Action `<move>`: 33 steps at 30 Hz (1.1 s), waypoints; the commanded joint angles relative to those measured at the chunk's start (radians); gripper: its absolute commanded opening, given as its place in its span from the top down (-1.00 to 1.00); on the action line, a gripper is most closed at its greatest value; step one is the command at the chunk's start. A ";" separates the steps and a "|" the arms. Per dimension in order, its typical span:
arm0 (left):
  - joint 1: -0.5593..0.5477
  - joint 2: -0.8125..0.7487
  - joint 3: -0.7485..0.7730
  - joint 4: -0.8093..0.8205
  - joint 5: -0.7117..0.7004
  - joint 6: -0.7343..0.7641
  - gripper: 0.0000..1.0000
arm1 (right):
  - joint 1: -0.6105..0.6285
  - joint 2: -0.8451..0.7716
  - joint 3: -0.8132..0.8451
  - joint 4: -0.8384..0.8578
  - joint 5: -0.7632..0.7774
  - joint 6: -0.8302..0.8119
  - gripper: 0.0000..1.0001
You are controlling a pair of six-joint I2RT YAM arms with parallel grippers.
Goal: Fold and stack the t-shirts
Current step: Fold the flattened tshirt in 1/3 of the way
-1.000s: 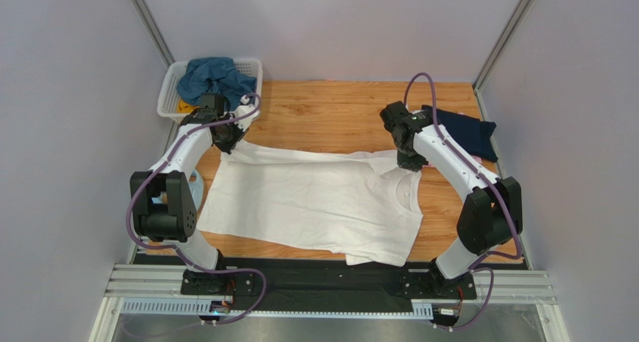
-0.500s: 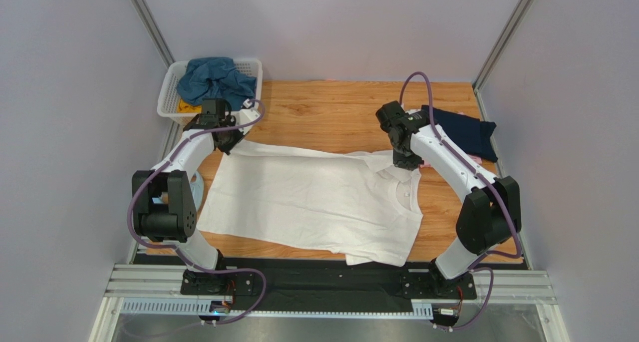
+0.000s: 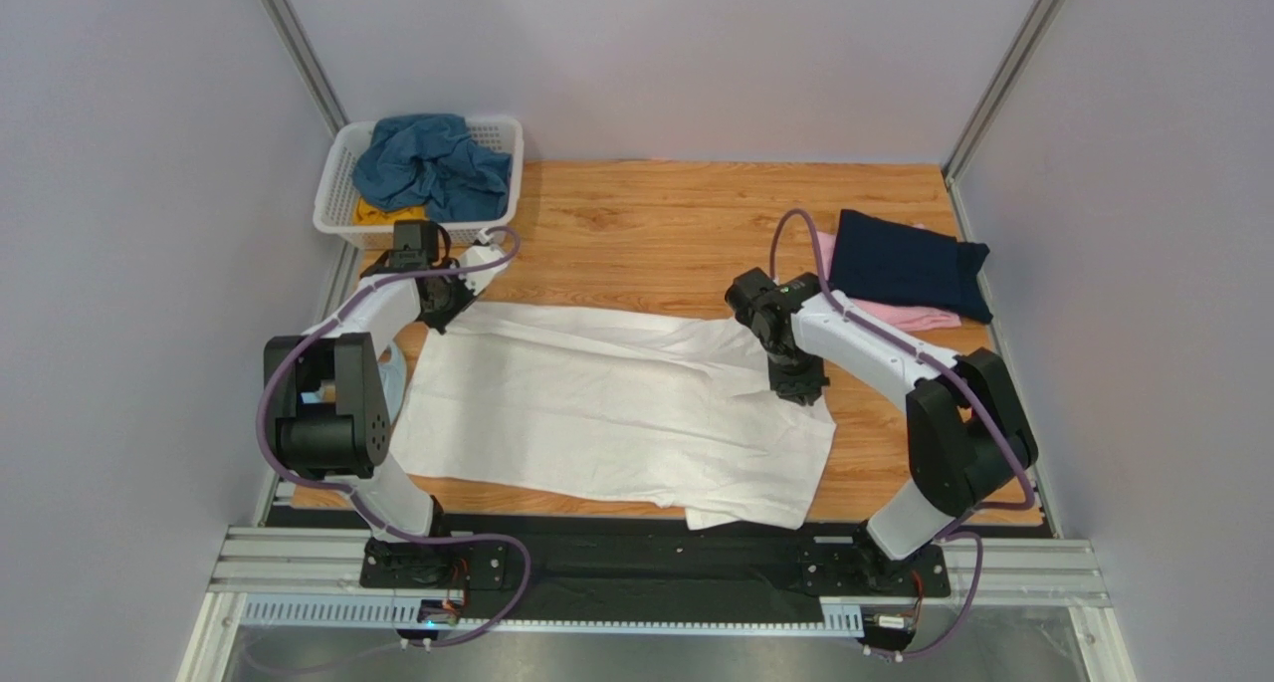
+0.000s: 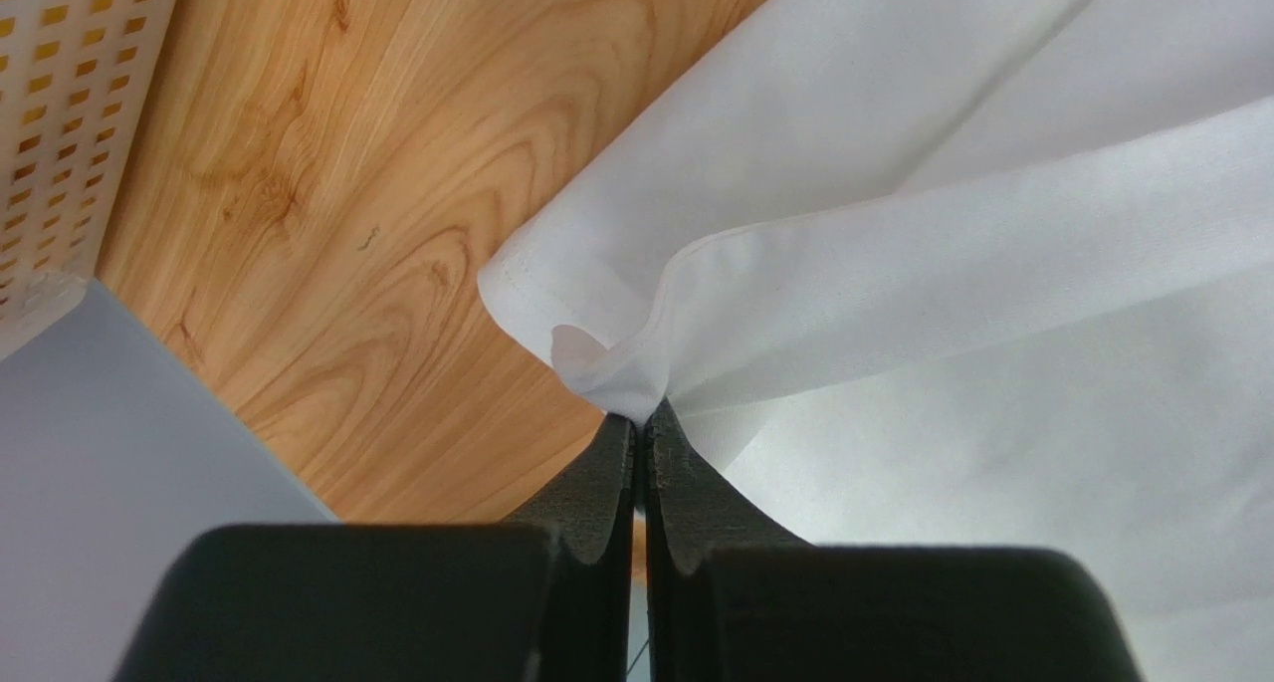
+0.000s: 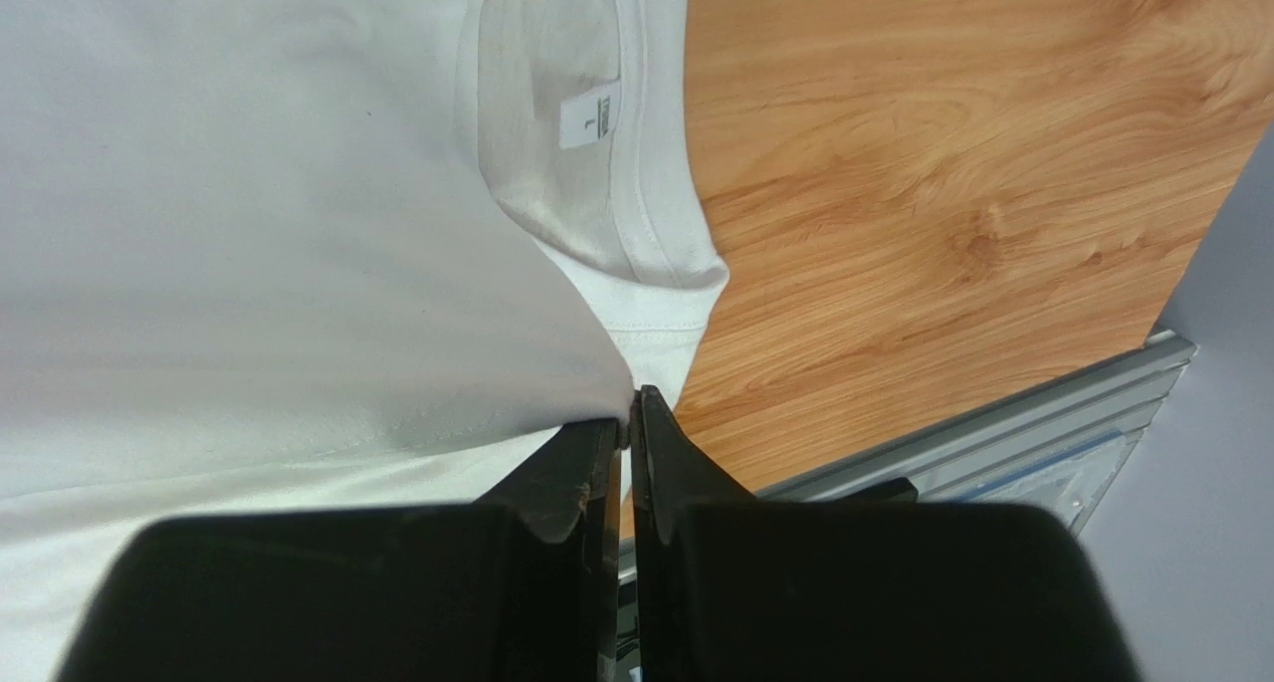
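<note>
White slatted plastic basket (image 3: 338,182) sits at far-left corner of wooden table (image 3: 658,219). Alum. rail (image 3: 1032,570) runs along near edge, w/ grey walls (image 3: 135,189) around.

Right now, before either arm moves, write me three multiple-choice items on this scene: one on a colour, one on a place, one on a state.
1. The top t-shirt in the white basket is:
A. teal-blue
B. red
C. black

2. The navy t-shirt lies:
A. in the basket
B. on a pink t-shirt at the far right of the table
C. on the floor

3. The left gripper is:
A. wide open in the air
B. shut on a corner of the white t-shirt
C. shut on the basket's rim

Answers:
1 A, since teal-blue cloth is heaped over the basket's top.
2 B, since the top view shows it folded with pink cloth sticking out beneath.
3 B, since the left wrist view shows the fingers pressed together with the white corner pinched at their tips.
</note>
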 commanded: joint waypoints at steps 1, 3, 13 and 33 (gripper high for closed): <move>0.017 -0.014 -0.017 0.026 -0.010 0.037 1.00 | 0.010 -0.061 -0.082 0.023 -0.018 0.039 0.42; 0.018 -0.023 -0.028 0.014 0.005 0.033 1.00 | 0.010 -0.069 -0.108 0.034 -0.034 0.039 0.17; 0.017 -0.141 -0.046 -0.043 0.059 -0.021 1.00 | -0.009 -0.048 0.072 -0.016 0.014 -0.006 0.14; 0.025 -0.309 -0.218 -0.086 0.010 -0.039 0.25 | -0.181 0.475 0.461 0.119 -0.132 -0.090 0.38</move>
